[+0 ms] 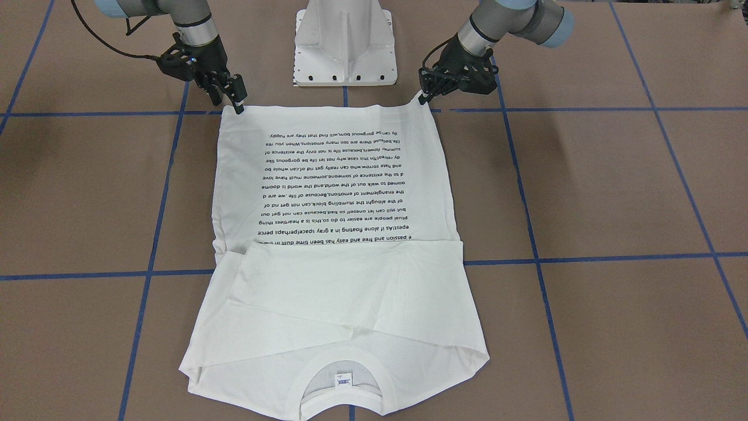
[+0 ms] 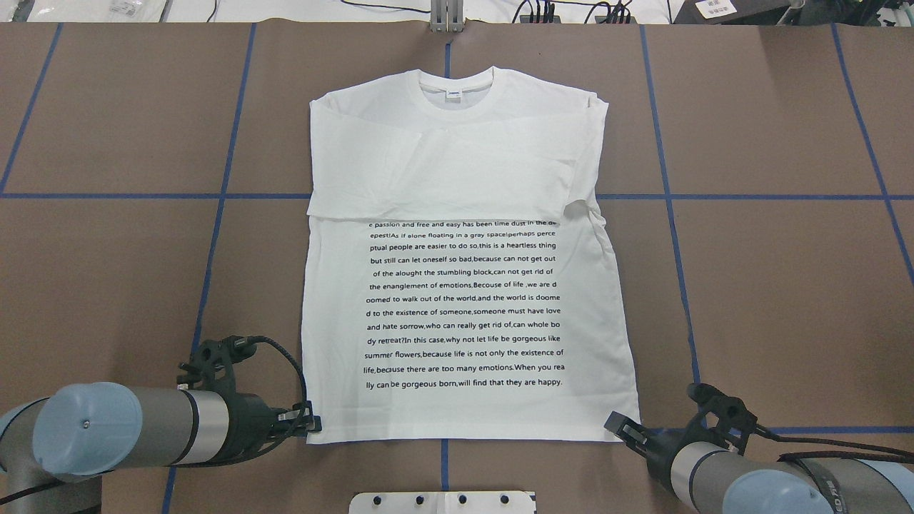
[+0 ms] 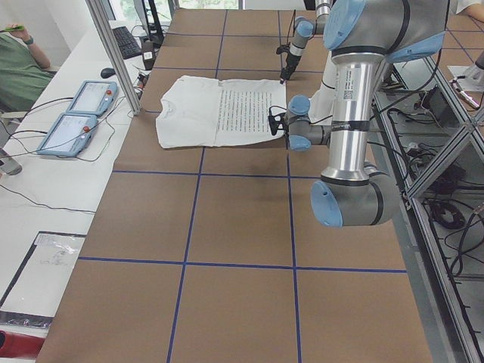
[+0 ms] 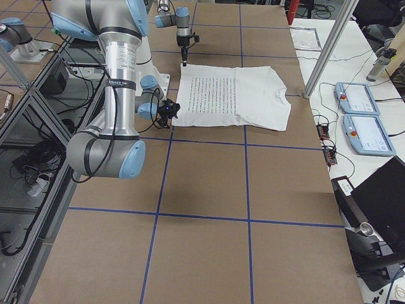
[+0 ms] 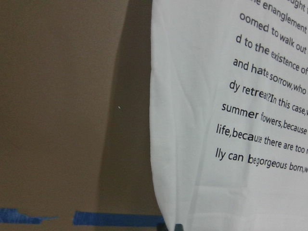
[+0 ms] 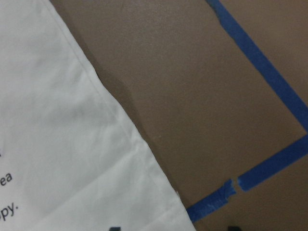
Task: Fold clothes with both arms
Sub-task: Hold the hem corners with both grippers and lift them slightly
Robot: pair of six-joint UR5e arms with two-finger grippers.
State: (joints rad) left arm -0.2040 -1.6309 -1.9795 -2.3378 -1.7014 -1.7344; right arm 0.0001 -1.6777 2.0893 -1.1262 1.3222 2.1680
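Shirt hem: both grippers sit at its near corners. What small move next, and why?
Probably pinch the right hem corner too and lift both slightly together. The left gripper and right gripper each sit at a hem corner of the T-shirt, whose sleeves are already folded across the chest. The left jaws have closed on the cloth; the right jaws are still open.

Shirt (image 2: 464, 164) recorded as plain white. A block of black printed lettering (image 2: 464, 314) noted on it in rows. Neck label (image 1: 343, 380) white with a blue mark. Table (image 2: 771, 285) brown, gridded with blue tape lines (image 2: 143, 195). Left arm (image 2: 186, 427) and right arm (image 2: 714, 475) silver and grey, with joint caps (image 2: 86, 428) light blue. Left gripper (image 2: 314, 425) and right gripper (image 2: 615, 422) black. Pedestal (image 1: 345, 41) white.
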